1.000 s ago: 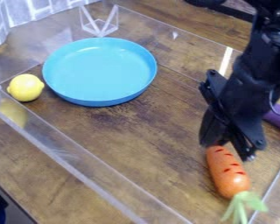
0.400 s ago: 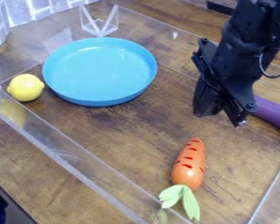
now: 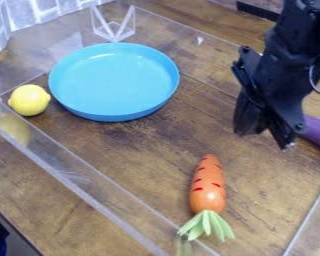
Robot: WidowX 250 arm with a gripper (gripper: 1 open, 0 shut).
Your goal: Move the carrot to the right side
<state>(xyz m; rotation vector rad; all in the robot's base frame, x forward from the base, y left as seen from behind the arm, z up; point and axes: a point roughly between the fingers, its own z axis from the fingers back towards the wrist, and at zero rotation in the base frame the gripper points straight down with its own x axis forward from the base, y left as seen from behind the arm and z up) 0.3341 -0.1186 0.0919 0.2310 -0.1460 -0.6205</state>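
The orange carrot (image 3: 206, 185) lies loose on the wooden table near the front, tip pointing away, its light green leaves (image 3: 206, 226) toward the front edge. My black gripper (image 3: 278, 139) hangs above and to the right of it, fingers pointing down, shut with nothing between them. A clear gap separates it from the carrot.
A blue plate (image 3: 113, 80) sits at the left middle with a yellow lemon (image 3: 29, 99) to its left. A purple eggplant (image 3: 318, 132) pokes out behind the gripper at the right edge. Clear acrylic walls (image 3: 83, 175) border the table.
The gripper has risen and drifted right, away from the carrot. The carrot, earlier under the fingers at right, has rolled left and now rests free.
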